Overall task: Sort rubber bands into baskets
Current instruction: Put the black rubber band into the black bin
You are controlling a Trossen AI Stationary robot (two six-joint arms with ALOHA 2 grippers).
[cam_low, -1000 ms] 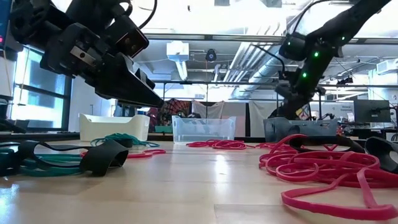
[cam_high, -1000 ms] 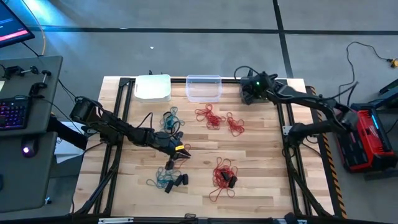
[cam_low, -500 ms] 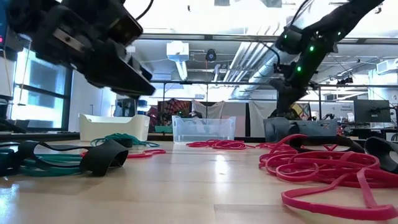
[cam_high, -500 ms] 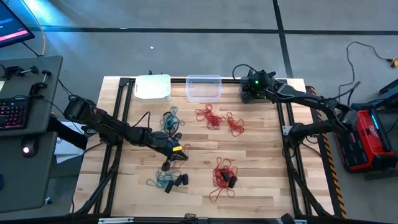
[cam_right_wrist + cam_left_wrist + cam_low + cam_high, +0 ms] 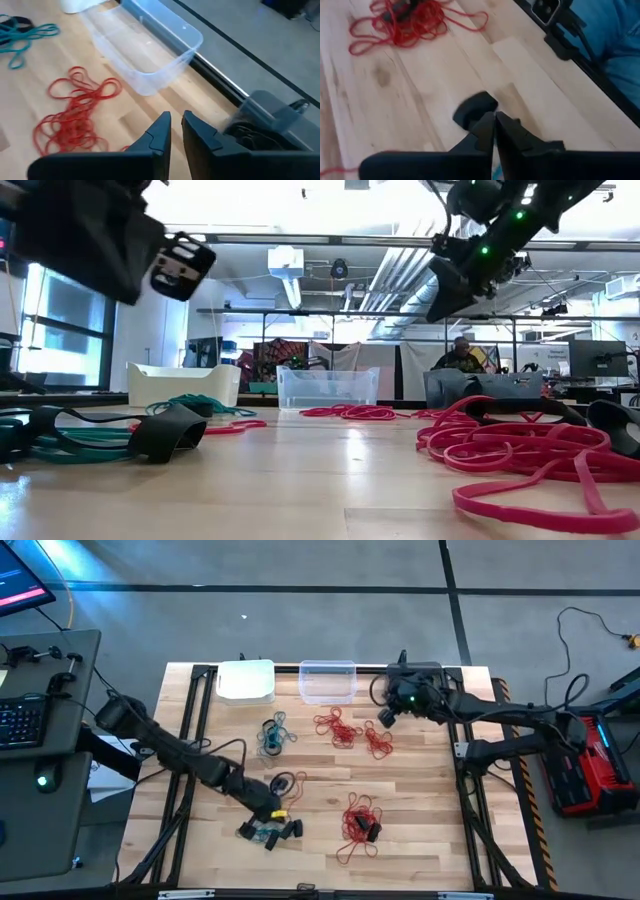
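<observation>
High view: clear basket (image 5: 327,681) bandless.

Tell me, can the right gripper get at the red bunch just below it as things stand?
Probably yes. The right gripper hangs over bare table beside that red bunch, holding nothing, and nothing stands between them; the dark grey basket sits off to the side.
</observation>
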